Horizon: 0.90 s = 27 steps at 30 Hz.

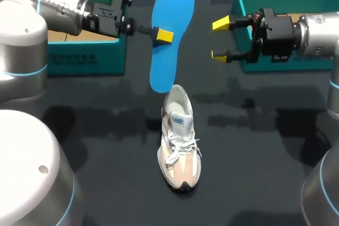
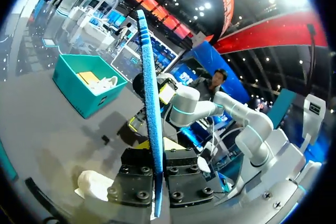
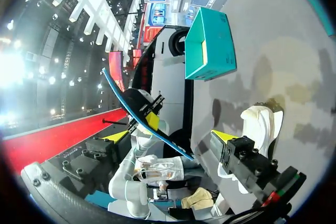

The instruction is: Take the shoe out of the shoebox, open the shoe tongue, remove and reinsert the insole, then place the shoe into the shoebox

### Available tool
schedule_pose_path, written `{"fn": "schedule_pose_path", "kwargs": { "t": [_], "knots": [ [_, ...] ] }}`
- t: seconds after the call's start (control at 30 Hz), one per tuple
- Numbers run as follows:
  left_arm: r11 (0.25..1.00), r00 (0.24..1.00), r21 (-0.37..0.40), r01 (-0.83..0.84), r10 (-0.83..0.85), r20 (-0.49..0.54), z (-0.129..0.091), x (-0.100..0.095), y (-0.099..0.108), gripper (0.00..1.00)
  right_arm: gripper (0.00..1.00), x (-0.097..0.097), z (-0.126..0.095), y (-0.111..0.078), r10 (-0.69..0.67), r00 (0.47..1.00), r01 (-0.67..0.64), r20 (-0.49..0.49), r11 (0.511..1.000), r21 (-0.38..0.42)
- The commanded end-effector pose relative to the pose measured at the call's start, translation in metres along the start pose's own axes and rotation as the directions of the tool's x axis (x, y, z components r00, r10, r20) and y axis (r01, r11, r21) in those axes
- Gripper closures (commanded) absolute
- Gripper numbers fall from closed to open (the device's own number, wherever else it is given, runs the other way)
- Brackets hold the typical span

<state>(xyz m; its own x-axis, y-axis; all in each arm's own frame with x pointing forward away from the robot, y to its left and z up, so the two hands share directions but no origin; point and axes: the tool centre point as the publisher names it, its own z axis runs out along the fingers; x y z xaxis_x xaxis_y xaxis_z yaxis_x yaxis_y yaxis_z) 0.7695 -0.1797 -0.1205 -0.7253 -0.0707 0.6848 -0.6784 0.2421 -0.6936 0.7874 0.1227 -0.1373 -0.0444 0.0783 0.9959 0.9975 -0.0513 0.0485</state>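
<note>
Across the lower half of the head view, the dark tabletop (image 1: 106,146) carries the task's things. Two teal shoeboxes stand at the back: the left shoebox (image 1: 87,59) at upper left, the right shoebox (image 1: 296,65) at upper right. The shoe (image 1: 179,141) lies at centre frame, well apart from both, with its heel opening toward the top of the frame and its toe toward the bottom.

The blue insole (image 1: 165,64) is out of the shoe and held aloft at upper centre. Its long axis runs near vertical in the frame, roughly in line with the shoe's. Its lower end hangs just above the heel opening.

The left fingers (image 1: 164,36) are clamped on the insole's left edge near mid-length. The right fingers (image 1: 221,24) stand spread and empty, right of the insole and clear of it.

Assessment: reinsertion turns on steering the insole's lower end into the opening. The left arm has the insole, so the shoe is unrestrained.
</note>
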Motion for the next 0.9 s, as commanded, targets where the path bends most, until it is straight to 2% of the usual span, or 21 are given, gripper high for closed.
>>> {"fn": "schedule_pose_path", "kwargs": {
  "t": [0.03,0.3,0.63,0.9],
  "knots": [
    [0.890,0.894,0.088,0.447,-0.447,-0.023,0.012,-0.010,0.005,1.00,0.00,0.000,0.000,-0.001,0.001,1.000,-0.001,0.003,1.000,-0.001],
    [0.814,0.823,0.130,0.566,-0.568,-0.021,0.020,-0.025,0.008,1.00,0.00,0.000,0.000,-0.001,0.001,1.000,-0.001,0.003,1.000,-0.001],
    [0.705,0.714,0.115,0.699,-0.697,-0.067,0.029,-0.056,0.016,1.00,0.00,0.000,0.000,-0.001,0.001,1.000,-0.001,0.003,1.000,-0.001],
    [0.680,0.692,0.131,0.721,-0.717,-0.088,0.036,-0.067,0.021,1.00,0.00,0.013,-0.006,-0.005,-0.046,0.979,0.038,0.201,0.998,0.043]
  ]
}}
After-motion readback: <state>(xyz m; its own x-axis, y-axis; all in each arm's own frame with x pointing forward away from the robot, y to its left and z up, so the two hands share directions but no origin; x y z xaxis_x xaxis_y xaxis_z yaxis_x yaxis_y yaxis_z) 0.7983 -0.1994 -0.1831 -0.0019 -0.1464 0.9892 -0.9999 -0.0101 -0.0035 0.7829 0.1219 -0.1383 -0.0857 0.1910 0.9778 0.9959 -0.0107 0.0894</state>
